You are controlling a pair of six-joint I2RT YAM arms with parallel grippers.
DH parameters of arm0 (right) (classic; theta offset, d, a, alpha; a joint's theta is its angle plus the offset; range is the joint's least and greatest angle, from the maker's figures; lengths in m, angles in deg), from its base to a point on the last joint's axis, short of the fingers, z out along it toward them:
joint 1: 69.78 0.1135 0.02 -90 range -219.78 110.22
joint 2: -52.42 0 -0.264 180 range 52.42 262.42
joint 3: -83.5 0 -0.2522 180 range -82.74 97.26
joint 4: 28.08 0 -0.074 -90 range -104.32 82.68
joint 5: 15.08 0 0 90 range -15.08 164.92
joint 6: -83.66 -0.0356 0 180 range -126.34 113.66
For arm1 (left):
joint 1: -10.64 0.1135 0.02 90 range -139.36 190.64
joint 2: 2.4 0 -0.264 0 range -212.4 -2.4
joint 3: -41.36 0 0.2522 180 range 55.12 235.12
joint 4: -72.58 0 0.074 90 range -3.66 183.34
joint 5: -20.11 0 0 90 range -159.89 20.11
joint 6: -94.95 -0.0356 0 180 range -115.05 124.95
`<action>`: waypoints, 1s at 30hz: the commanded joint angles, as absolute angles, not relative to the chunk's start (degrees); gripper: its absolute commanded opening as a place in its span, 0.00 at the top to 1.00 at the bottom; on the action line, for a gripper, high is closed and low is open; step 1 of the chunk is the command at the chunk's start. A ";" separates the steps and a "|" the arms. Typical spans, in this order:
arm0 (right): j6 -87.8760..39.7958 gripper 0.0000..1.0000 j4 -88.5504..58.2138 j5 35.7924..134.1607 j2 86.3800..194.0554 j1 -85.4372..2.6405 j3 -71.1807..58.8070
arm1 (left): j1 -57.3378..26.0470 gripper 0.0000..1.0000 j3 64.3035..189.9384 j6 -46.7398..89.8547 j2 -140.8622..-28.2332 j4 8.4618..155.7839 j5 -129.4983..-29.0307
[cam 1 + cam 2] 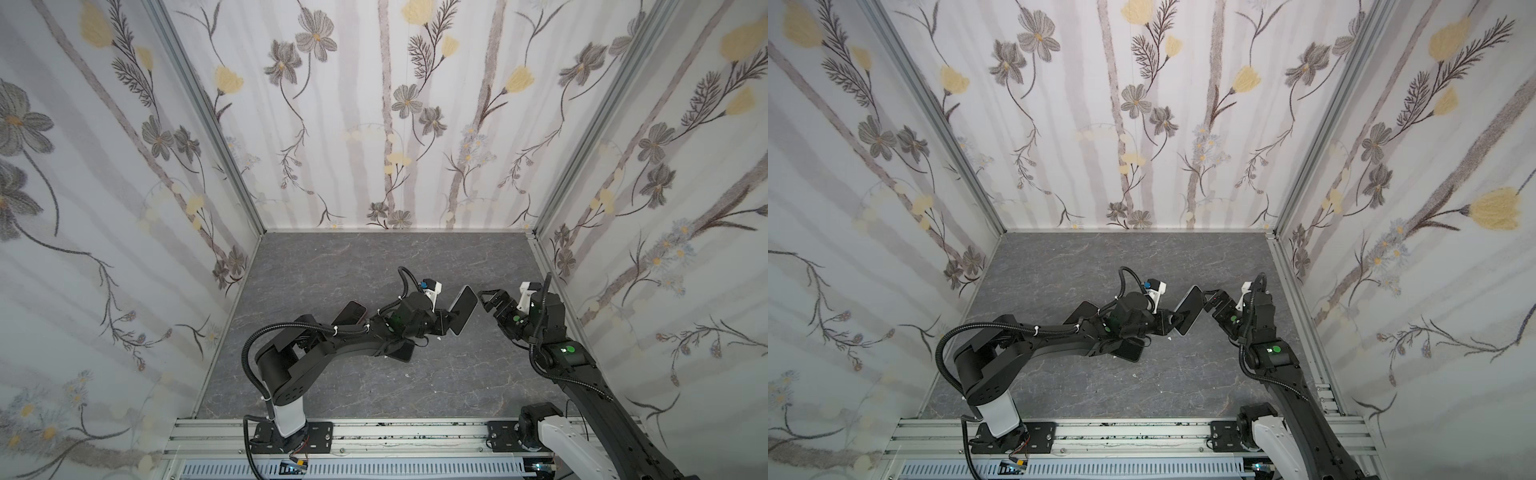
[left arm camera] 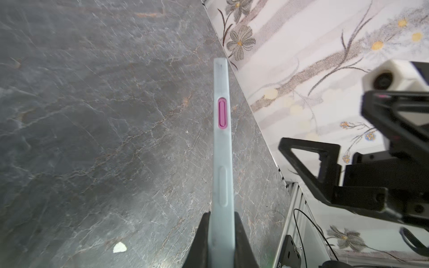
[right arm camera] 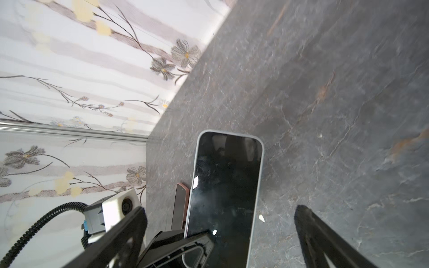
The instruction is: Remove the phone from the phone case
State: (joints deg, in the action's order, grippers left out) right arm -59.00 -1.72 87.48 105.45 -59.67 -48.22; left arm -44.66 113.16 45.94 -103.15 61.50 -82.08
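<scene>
The phone (image 3: 225, 197), its black screen showing, sits inside a pale blue-grey phone case (image 2: 222, 150) with a pink side button (image 2: 222, 113). My left gripper (image 2: 221, 222) is shut on the cased phone's lower end and holds it up off the table, tilted, in both top views (image 1: 463, 309) (image 1: 1190, 309). My right gripper (image 3: 220, 207) is open just right of the phone's upper end (image 1: 484, 301). Its fingers (image 3: 311, 227) stand wide on either side of the phone and apart from it.
Two more phones lie on the grey stone table (image 1: 332, 266) under the left arm: one in a pinkish case (image 1: 351, 316) (image 3: 180, 206), one dark (image 1: 403, 351). Small white scraps (image 2: 119, 247) dot the table. Floral walls (image 1: 395, 124) close in three sides.
</scene>
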 commanded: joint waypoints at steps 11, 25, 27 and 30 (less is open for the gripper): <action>-33.15 0.00 -15.43 90.79 98.03 -59.59 -48.57 | -44.40 1.00 111.87 36.50 -87.24 73.78 -65.28; -27.55 0.02 -31.41 117.60 108.27 -58.50 -46.24 | -35.06 1.00 101.97 31.92 -69.79 73.36 -76.32; -26.20 0.03 -30.80 119.46 109.45 -57.93 -45.04 | -33.33 1.00 102.19 29.83 -69.04 73.09 -80.04; -23.87 0.05 -28.50 120.87 111.02 -57.18 -42.58 | -31.52 1.00 102.49 27.36 -67.56 72.93 -83.41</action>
State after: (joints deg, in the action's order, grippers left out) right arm -27.47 -27.49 116.42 109.87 -57.71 -44.50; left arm -32.51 102.17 31.61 -69.06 77.35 -77.36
